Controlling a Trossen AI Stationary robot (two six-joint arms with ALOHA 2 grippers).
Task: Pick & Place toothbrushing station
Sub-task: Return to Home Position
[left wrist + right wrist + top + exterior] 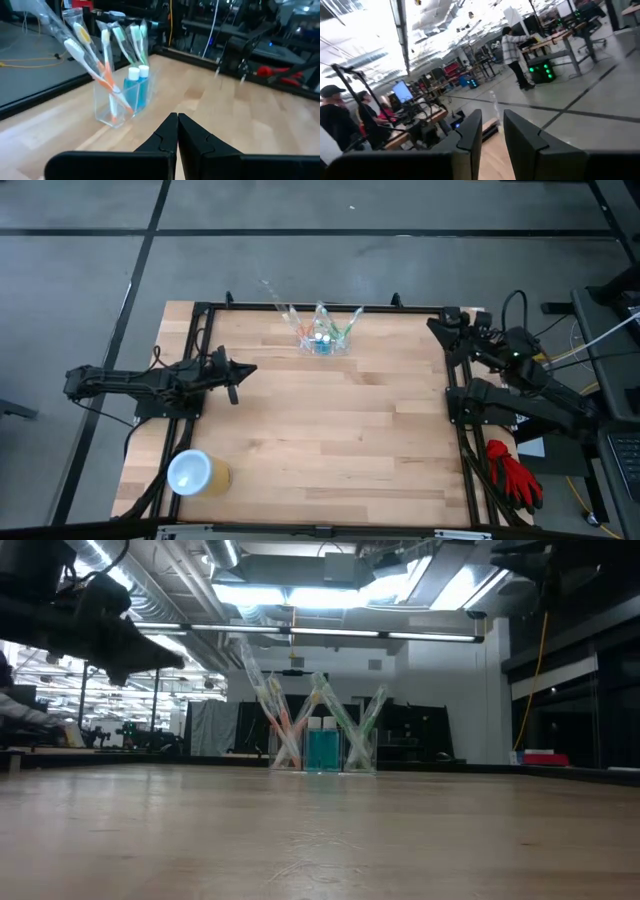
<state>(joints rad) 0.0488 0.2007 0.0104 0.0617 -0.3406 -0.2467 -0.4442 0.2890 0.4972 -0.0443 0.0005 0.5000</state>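
The toothbrushing station [322, 338] is a clear plastic holder standing on its base on the table near the far edge, with several toothbrushes leaning out of it and two blue bottles inside. It also shows in the low view [322, 745] and the left wrist view [120, 100]. My left gripper [238, 375] is shut and empty above the table's left part, left of and nearer than the holder; its fingertips [177, 120] meet. My right gripper [492, 127] is mostly shut and empty at the table's far right corner [445, 325].
A yellow cup with a white top [197, 473] stands at the near left corner. A red glove [512, 473] lies off the table's right edge. A black frame [330, 308] runs round the table. People show in the room beyond [512, 47].
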